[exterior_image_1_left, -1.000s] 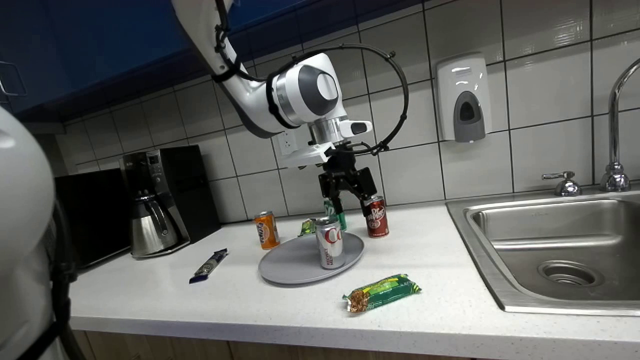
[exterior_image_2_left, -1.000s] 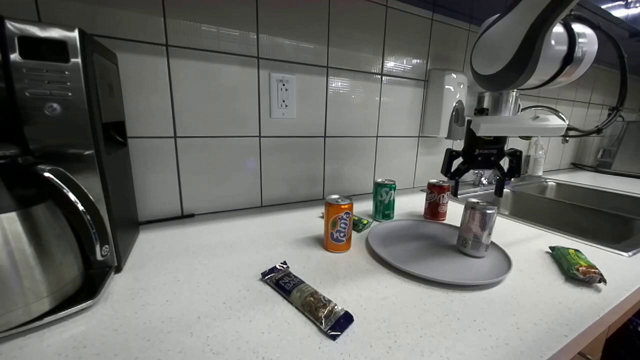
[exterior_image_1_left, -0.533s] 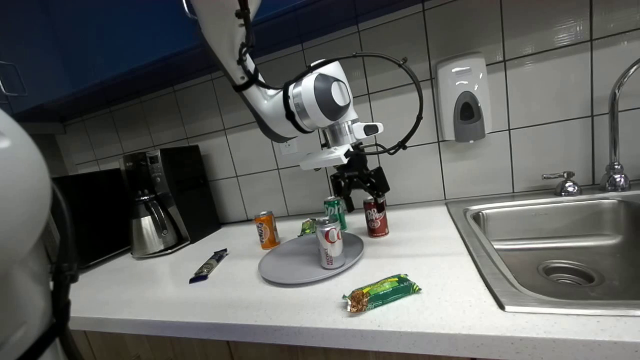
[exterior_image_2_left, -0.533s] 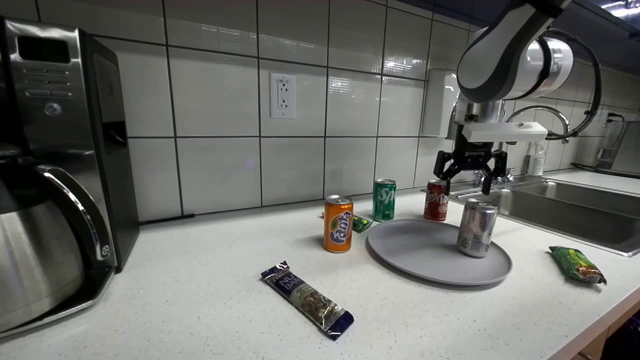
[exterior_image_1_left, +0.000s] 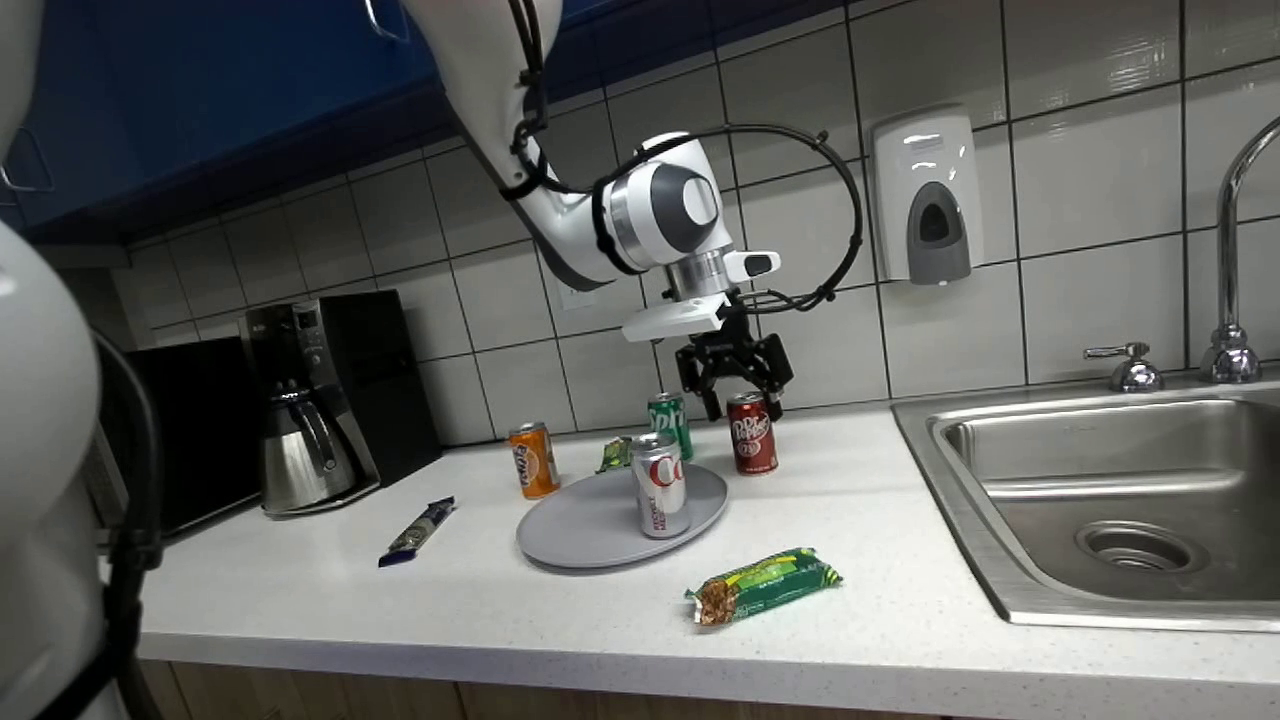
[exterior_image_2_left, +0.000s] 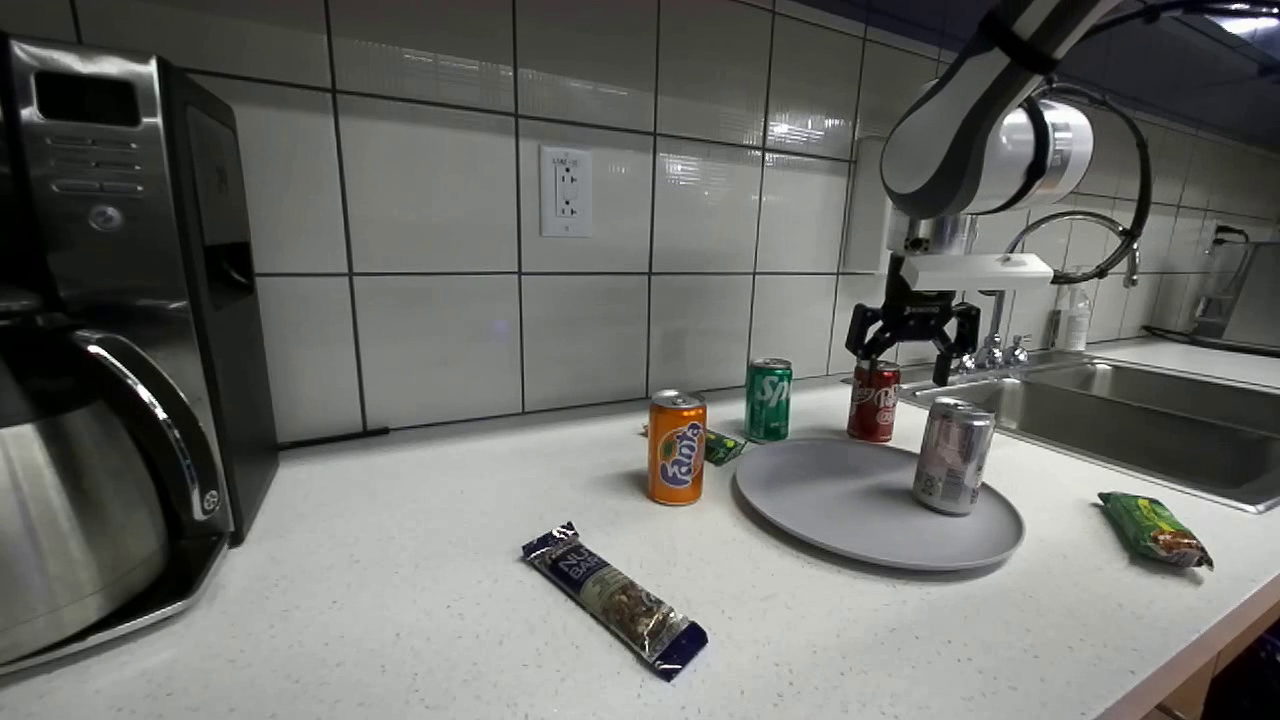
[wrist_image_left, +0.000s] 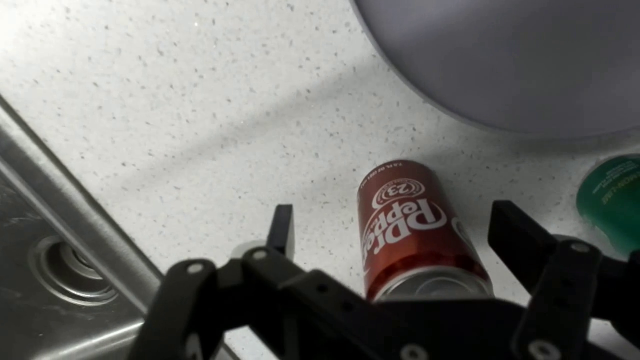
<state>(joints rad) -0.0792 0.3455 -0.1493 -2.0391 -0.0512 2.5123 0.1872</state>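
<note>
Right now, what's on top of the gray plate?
A silver can stands upright on the gray plate. The can covers the spot beneath it, so that bit can't be seen.

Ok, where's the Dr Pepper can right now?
In an exterior view, the Dr Pepper can stands on the counter, right of the plate and left of the sink; in the wrist view, it shows between the fingers of the open gripper.

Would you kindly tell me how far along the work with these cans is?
Apparently done: the silver can stands upright on the gray plate. In hand: the open gripper hovers close to the red Dr Pepper can, holding nothing. Left, it seems: that can is not yet gripped, and it, the Sprite can and the Fanta can all stand off the plate.
</note>
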